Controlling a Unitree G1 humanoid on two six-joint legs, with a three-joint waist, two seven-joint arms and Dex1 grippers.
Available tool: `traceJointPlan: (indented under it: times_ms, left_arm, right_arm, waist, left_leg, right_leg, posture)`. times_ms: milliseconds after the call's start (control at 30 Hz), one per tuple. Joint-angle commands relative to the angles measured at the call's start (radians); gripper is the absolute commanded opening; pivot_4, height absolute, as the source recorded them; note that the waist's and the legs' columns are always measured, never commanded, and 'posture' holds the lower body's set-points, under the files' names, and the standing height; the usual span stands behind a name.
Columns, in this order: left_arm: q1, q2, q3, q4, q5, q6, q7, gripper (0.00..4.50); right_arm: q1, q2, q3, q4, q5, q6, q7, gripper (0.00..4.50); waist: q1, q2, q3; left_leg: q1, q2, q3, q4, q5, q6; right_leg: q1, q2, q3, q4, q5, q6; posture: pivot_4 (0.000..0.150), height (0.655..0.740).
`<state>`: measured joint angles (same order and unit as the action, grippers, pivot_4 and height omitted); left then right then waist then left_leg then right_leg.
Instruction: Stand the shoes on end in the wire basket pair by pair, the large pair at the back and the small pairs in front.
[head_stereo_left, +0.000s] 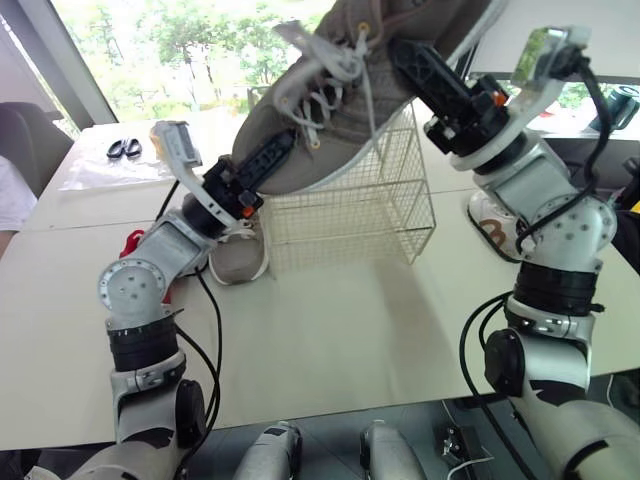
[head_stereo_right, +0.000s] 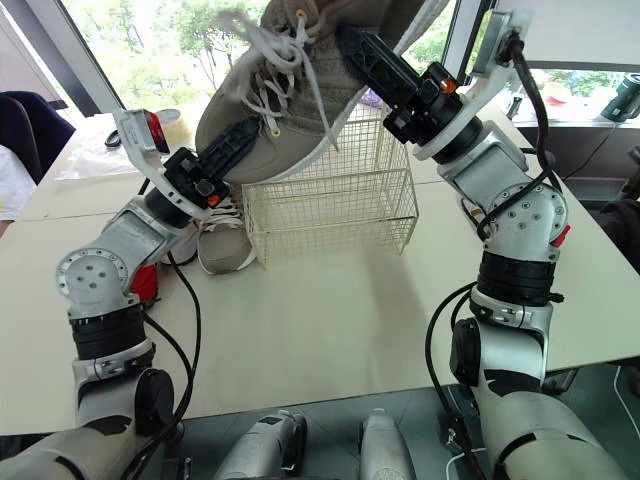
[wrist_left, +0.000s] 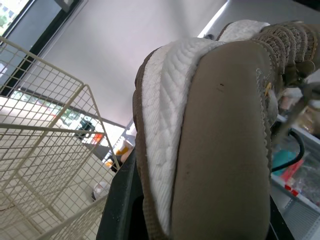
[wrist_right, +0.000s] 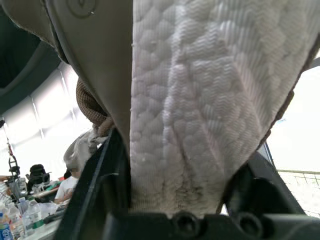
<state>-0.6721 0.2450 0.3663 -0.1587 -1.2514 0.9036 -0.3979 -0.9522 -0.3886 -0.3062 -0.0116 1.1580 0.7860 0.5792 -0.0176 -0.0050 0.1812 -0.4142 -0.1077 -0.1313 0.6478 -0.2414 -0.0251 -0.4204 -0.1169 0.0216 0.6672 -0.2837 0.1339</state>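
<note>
Jaws clamped on one large tan shoe (head_stereo_left: 340, 105) from both ends, left gripper (head_stereo_left: 275, 150) pinching near the toe and right gripper (head_stereo_left: 410, 60) squeezing the sole nearer the heel. Holding it aloft, toe end lower, laces dangling, above the left side of the wire basket (head_stereo_left: 390, 205). On the worktop (head_stereo_left: 330, 330) just left of the basket, a matching tan shoe (head_stereo_left: 238, 258); behind the right arm, a white shoe (head_stereo_left: 493, 225).

One taupe shoe (head_stereo_left: 340, 140), one beige shoe (head_stereo_left: 238, 258), one white shoe (head_stereo_left: 493, 222), one wire basket (head_stereo_left: 350, 225)
</note>
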Motion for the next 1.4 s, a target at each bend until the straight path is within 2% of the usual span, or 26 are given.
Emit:
traceJointPlan:
  times_ms: [33, 100, 267, 400, 500, 633, 767, 1100, 1400]
  left_arm:
    - [0.004, 0.024, -0.06, -0.045, 0.008, 0.021, 0.016, 1.15]
    - [0.005, 0.035, -0.056, -0.049, 0.0, 0.022, 0.018, 2.04]
    - [0.028, 0.141, -0.058, -0.071, 0.043, 0.008, -0.04, 4.47]
    - [0.06, 0.243, -0.051, -0.06, 0.078, -0.003, -0.108, 4.47]
    - [0.085, 0.29, -0.051, -0.054, 0.102, -0.013, -0.134, 4.47]
    - [0.105, 0.295, -0.058, -0.068, 0.111, -0.021, -0.139, 4.47]
    - [0.112, 0.28, -0.065, -0.084, 0.111, -0.024, -0.127, 4.47]
    - [0.126, 0.26, -0.062, -0.12, 0.098, -0.018, -0.102, 4.47]
    - [0.13, 0.25, -0.064, -0.148, 0.084, -0.02, -0.072, 4.47]
  right_arm:
    - [-0.067, -0.006, 0.005, -0.046, 0.025, -0.003, 0.031, 1.67]
    - [-0.079, -0.018, 0.012, -0.029, -0.001, -0.005, 0.032, 1.67]
    - [-0.157, -0.113, 0.042, 0.085, -0.119, -0.038, 0.148, 1.67]
    - [-0.279, -0.223, 0.1, 0.285, -0.295, -0.157, 0.318, 1.67]
    - [-0.413, -0.273, 0.148, 0.502, -0.458, -0.337, 0.431, 1.67]
    - [-0.584, -0.285, 0.189, 0.782, -0.632, -0.592, 0.532, 1.67]
    - [-0.676, -0.266, 0.228, 0.982, -0.77, -0.782, 0.593, 1.67]
    - [-0.713, -0.199, 0.272, 1.192, -0.956, -1.002, 0.706, 1.67]
    - [-0.71, -0.16, 0.289, 1.278, -1.067, -1.042, 0.706, 1.67]
  waist:
    - [0.0, 0.0, 0.0]
    - [0.0, 0.0, 0.0]
    - [-0.003, 0.0, 0.0]
    - [-0.002, 0.0, 0.0]
    - [-0.002, 0.001, 0.0]
    - [-0.004, 0.001, 0.0]
    - [-0.005, 0.001, 0.0]
    - [-0.012, 0.001, 0.001]
    - [-0.02, 0.001, 0.001]
  left_leg:
    - [0.0, 0.0, 0.0, 0.0, 0.0, 0.0]
    - [0.0, 0.0, 0.0, 0.0, 0.0, 0.0]
    - [0.0, 0.0, 0.0, -0.001, 0.0, 0.0]
    - [0.0, 0.0, 0.001, -0.001, 0.0, 0.0]
    - [0.0, 0.0, 0.002, -0.001, -0.001, 0.001]
    - [0.0, 0.0, 0.003, -0.002, -0.002, 0.003]
    - [-0.001, 0.0, 0.004, -0.003, -0.001, 0.002]
    - [-0.002, 0.0, 0.004, -0.003, -0.001, 0.001]
    - [-0.002, 0.0, 0.004, -0.003, -0.001, 0.001]
  right_leg:
    - [0.0, 0.0, 0.0, 0.0, 0.0, 0.0]
    - [0.0, 0.0, 0.0, 0.0, 0.0, 0.0]
    - [-0.001, 0.0, 0.0, 0.0, 0.0, 0.0]
    - [-0.001, 0.0, 0.0, 0.0, 0.0, 0.0]
    - [-0.001, 0.0, 0.001, -0.001, 0.0, 0.0]
    - [-0.001, 0.0, 0.001, -0.002, 0.0, 0.0]
    - [-0.003, 0.0, 0.002, -0.002, 0.0, 0.0]
    - [-0.005, 0.0, 0.003, -0.002, 0.0, 0.0]
    - [-0.005, 0.0, 0.003, -0.002, 0.0, 0.0]
  posture:
    - [0.15, 0.74]
    - [0.15, 0.74]
    - [0.15, 0.74]
    - [0.15, 0.74]
    - [0.15, 0.74]
    - [0.15, 0.74]
    - [0.15, 0.74]
    - [0.15, 0.74]
    - [0.15, 0.74]
